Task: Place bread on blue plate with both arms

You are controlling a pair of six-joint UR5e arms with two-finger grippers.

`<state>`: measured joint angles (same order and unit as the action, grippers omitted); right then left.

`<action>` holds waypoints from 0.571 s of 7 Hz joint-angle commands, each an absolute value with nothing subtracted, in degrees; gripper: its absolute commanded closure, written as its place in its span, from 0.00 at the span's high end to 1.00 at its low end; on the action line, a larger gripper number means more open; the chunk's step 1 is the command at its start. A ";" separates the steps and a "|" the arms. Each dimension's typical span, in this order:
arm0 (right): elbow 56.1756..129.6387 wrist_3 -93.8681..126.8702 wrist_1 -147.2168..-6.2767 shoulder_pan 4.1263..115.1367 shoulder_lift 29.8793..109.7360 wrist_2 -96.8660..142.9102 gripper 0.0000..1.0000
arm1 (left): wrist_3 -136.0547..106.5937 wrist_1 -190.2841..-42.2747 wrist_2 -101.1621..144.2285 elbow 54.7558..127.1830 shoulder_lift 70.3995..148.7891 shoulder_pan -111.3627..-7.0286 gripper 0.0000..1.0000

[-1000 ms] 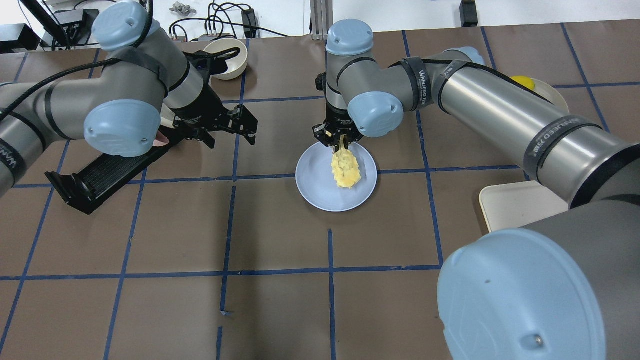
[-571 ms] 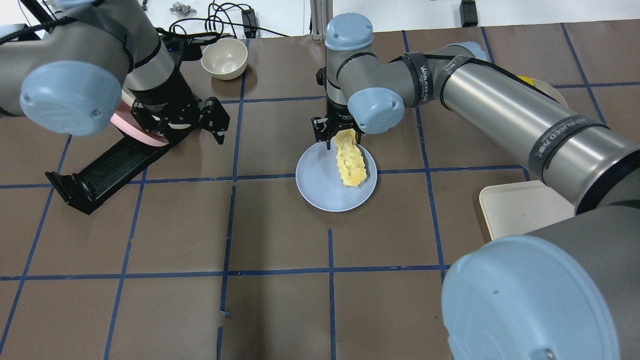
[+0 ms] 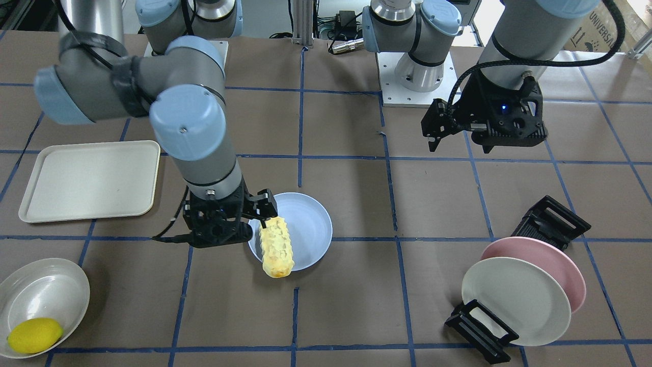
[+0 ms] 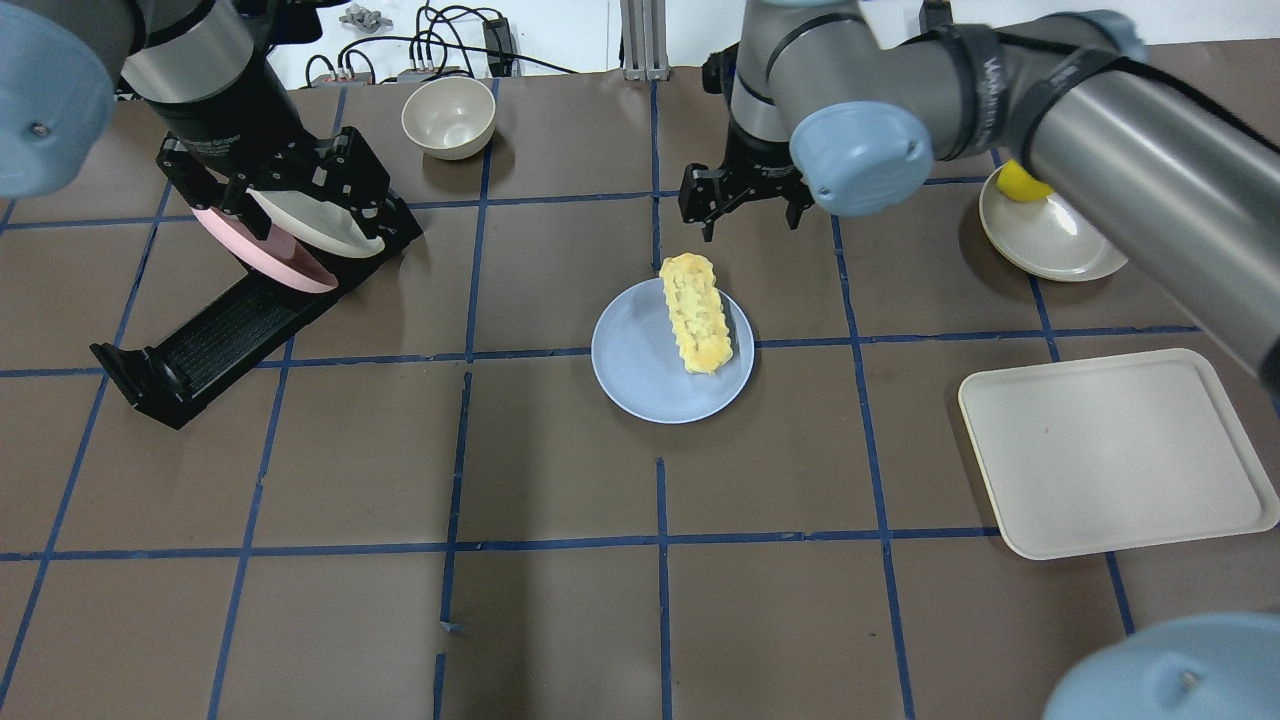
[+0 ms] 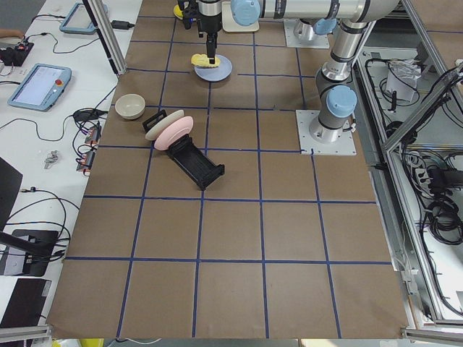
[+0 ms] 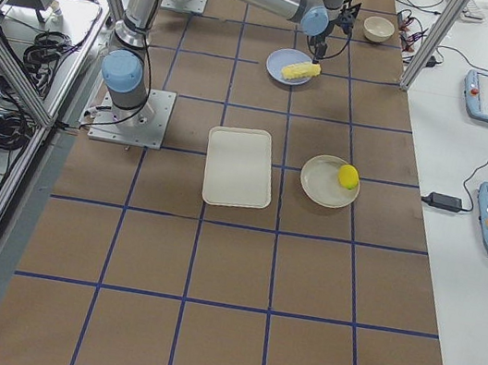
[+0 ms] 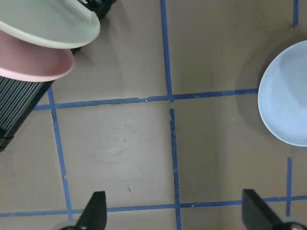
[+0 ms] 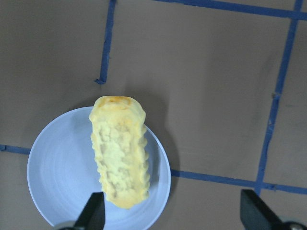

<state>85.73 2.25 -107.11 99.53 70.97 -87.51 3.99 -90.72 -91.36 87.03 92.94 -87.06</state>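
Note:
The bread (image 4: 695,312) lies flat on the blue plate (image 4: 640,375), its far end over the plate's far rim. It also shows in the right wrist view (image 8: 120,158) on the plate (image 8: 53,167), and in the front view (image 3: 276,247). My right gripper (image 4: 748,215) is open and empty, raised beyond the plate's far edge; its fingers (image 8: 93,213) stand wide apart. My left gripper (image 4: 285,195) is open and empty raised beside the dish rack, its fingers (image 7: 96,211) wide apart over bare table.
A black dish rack (image 4: 200,345) holds a pink plate (image 4: 265,250) and a cream plate (image 4: 320,230) at the left. A small cream bowl (image 4: 448,115) sits at the back. A dish (image 4: 1060,245) with a lemon (image 4: 1020,180) and a cream tray (image 4: 1120,450) are at the right.
My right gripper has let go of the bread, risen and pulled back a little. The bread now lies flat on the plate. My left arm has swung back to the far left.

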 commanded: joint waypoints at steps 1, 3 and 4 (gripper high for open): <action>86.65 -1.03 -96.29 92.93 81.08 -87.63 1.00 | 2.56 -91.58 -91.50 87.10 92.90 -86.66 1.00; 92.34 -3.69 -90.37 88.25 89.51 -87.80 1.00 | 2.11 -91.58 -91.14 86.92 93.25 -86.75 1.00; 96.81 -3.17 -91.40 88.42 93.65 -87.63 1.00 | 2.20 -91.58 -90.88 86.31 93.69 -86.84 1.00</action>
<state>91.89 -3.13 -91.94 89.21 88.27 -87.70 2.22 -91.55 -91.14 86.77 93.32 -86.74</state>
